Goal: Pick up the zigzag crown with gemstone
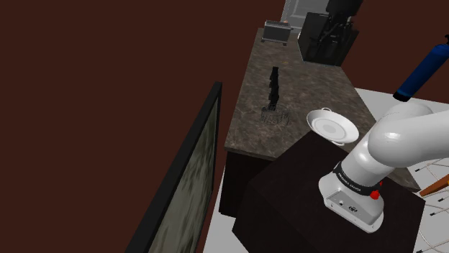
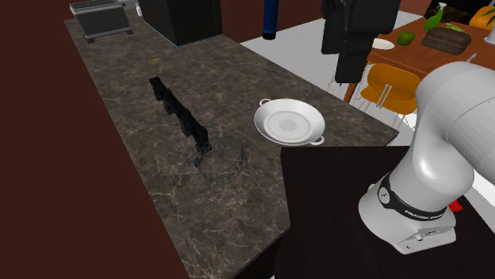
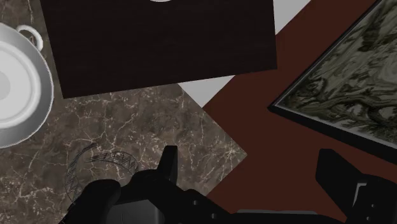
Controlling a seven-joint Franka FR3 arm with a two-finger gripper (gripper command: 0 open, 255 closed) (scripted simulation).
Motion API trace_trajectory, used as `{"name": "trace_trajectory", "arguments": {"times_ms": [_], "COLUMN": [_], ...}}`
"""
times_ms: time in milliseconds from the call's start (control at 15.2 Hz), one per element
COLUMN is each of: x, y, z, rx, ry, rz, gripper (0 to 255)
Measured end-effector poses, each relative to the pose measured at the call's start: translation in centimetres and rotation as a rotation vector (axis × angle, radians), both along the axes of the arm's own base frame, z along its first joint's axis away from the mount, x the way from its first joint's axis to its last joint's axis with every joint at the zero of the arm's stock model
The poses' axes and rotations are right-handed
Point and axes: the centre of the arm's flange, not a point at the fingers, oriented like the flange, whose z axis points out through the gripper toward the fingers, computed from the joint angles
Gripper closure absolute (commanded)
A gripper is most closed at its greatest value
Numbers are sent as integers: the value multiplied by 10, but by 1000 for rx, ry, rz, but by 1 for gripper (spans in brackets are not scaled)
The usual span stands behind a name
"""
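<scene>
The crown (image 1: 274, 115) is a thin dark wire-like ring lying on the dark marble counter (image 1: 252, 93). It also appears as the crown (image 2: 222, 162) and the crown (image 3: 102, 162). A black jagged column (image 1: 273, 86) rises right beside it, seen again as the column (image 2: 178, 111). My gripper (image 3: 249, 156) hangs high above the counter's near end, open, with nothing between its fingers. The crown lies off to the side of one finger (image 3: 168, 162), well below it. The white arm (image 1: 403, 136) climbs from the stand (image 1: 302, 187).
A white two-handled bowl (image 1: 332, 127) sits at the counter's edge next to the stand, also visible as the bowl (image 2: 289, 123). A framed picture (image 1: 187, 180) leans on the dark red wall. A black appliance (image 2: 182, 20) and a grey tray (image 2: 99, 17) stand at the counter's far end.
</scene>
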Motion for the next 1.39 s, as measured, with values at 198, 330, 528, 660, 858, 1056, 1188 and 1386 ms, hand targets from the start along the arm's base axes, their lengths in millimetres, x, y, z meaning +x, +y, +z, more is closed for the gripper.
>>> {"name": "trace_trajectory", "arguments": {"times_ms": [198, 330, 528, 660, 858, 1056, 1188, 1386], "x": [7, 15, 33, 45, 61, 77, 91, 108], "y": [-3, -7, -11, -21, -31, -37, -44, -54], "z": [-15, -36, -68, -89, -122, -155, -181, -215], "rx": [-6, -15, -30, -40, -55, -70, -80, -95], "ry": [1, 0, -1, -3, -4, -5, -6, -8], "rz": [-2, -6, -11, -15, -21, -26, -30, -35], "gripper": [0, 0, 0, 0, 0, 0, 0, 0]}}
